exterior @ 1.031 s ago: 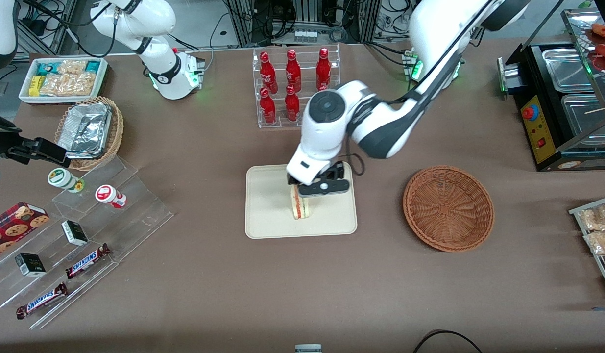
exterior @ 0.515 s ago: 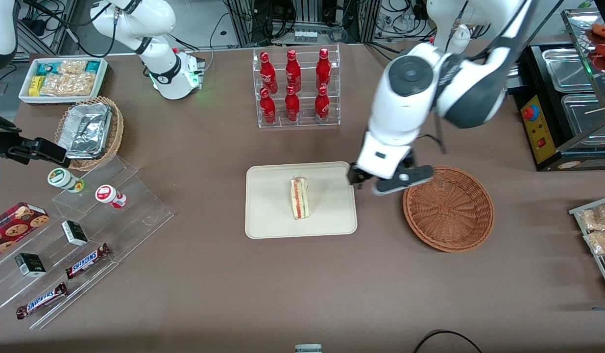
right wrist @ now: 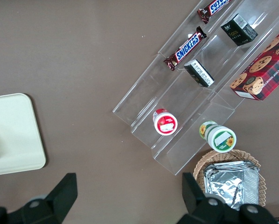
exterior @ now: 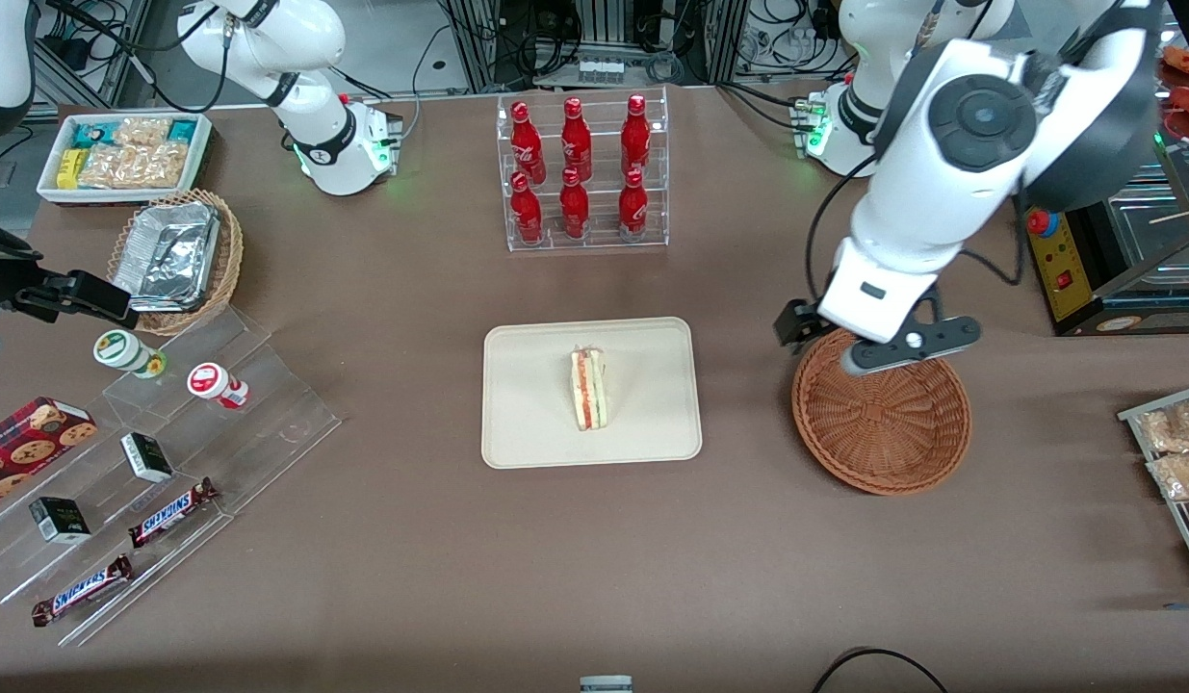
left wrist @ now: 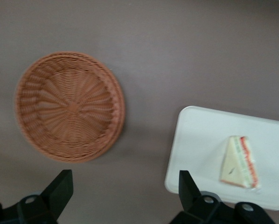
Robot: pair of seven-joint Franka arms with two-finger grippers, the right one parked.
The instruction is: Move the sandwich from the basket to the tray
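The sandwich [exterior: 588,389] is seen on its edge at the middle of the tray [exterior: 527,423], at the frame's centre. The gripper [exterior: 868,348] is held above the wicker basket's [exterior: 883,423] upper rim, right of centre, with fingers [left wrist: 60,189] spread wide and nothing between them.

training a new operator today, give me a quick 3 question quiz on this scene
1. True or false: the small triangular wrapped sandwich lies on the flat cream-white rectangular tray.
2. What is inside the round reddish-brown wicker basket? A) sandwich B) nothing C) bottle
3. Where is the left arm's hand, and how are its fingers?

Key:
1. True.
2. B.
3. Above the basket's rim, on the side farther from the front camera; fingers open, holding nothing.
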